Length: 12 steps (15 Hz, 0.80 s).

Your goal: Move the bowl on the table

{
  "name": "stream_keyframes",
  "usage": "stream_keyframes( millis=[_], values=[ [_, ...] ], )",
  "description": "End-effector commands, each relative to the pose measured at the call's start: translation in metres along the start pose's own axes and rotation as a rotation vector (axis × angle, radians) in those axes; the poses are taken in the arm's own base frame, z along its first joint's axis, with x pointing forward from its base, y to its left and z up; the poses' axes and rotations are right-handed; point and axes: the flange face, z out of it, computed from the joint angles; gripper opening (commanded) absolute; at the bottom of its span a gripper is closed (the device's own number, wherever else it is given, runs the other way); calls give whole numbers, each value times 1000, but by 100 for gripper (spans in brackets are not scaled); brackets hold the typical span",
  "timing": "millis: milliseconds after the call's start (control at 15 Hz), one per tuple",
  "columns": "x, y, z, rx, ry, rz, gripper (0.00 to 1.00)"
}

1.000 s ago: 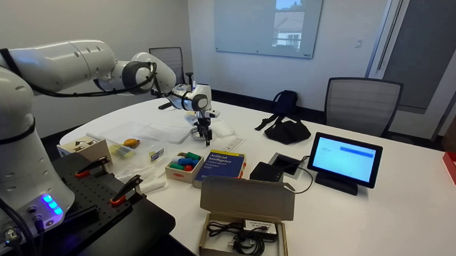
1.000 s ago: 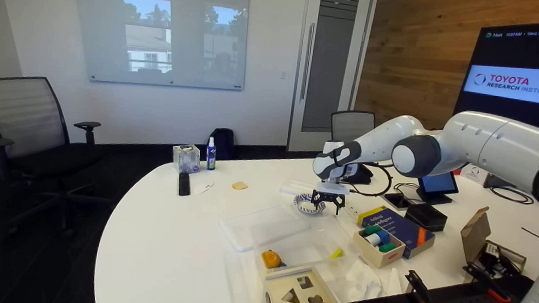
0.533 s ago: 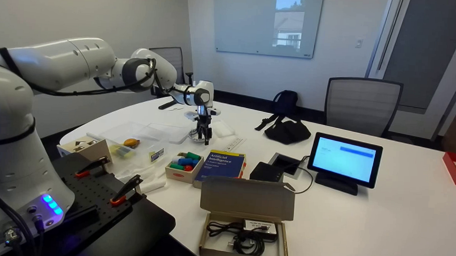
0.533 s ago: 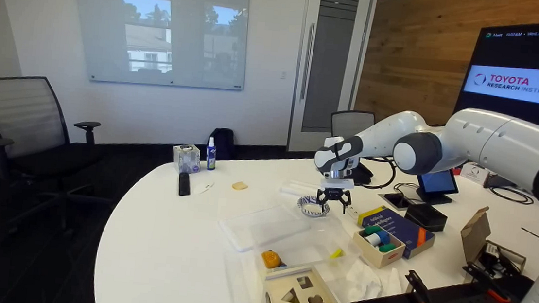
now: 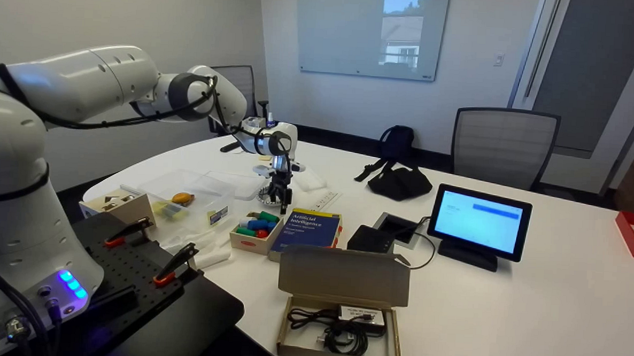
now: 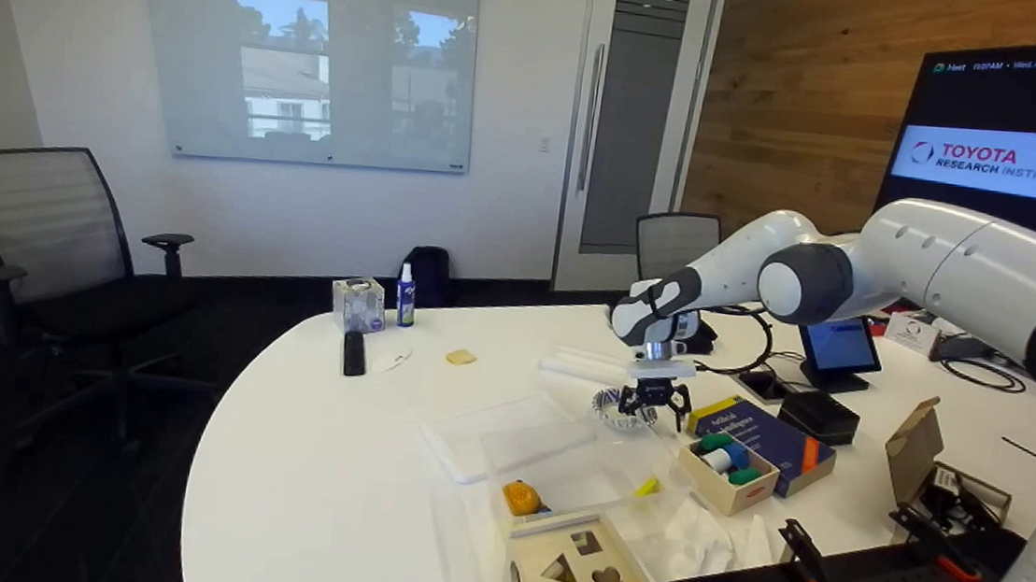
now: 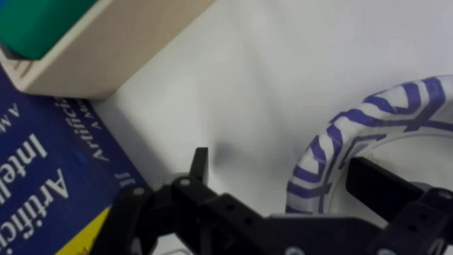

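Note:
The bowl is small, round and white with blue-purple stripes. It sits on the white table [image 6: 324, 471], in an exterior view [image 6: 609, 411] left of my gripper [image 6: 655, 411]. The bowl also shows in an exterior view [image 5: 264, 196], partly behind my gripper [image 5: 279, 202]. In the wrist view the bowl [image 7: 315, 173] is at the right, cut off by the frame. My gripper [image 7: 279, 159] is open. One finger reaches inside the bowl and the other is outside it, with the near rim between them. I cannot tell whether a finger touches the bowl.
A wooden box of coloured pieces [image 6: 727, 478] and a thick blue book [image 6: 772, 440] lie close to the gripper. A clear plastic tub [image 5: 209, 200] and its lid [image 6: 510, 440] lie beside the bowl. A tablet [image 5: 481, 222] and an open cardboard box [image 5: 338, 355] stand further off.
The bowl and the open gripper have shifted together toward the wooden box and the robot's base. The gripper rose slightly, then came down again with one finger inside the bowl.

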Motion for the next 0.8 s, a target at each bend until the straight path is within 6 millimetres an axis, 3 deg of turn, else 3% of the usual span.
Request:
stream_keyframes(
  millis=[0,333,733],
  values=[
    [-30,13,-6,-32,-57,-51,100],
    [-66,31,-16,-54,-139,-111,100],
    [-101,67,-18,-89,-211,-96,100]
  ],
)
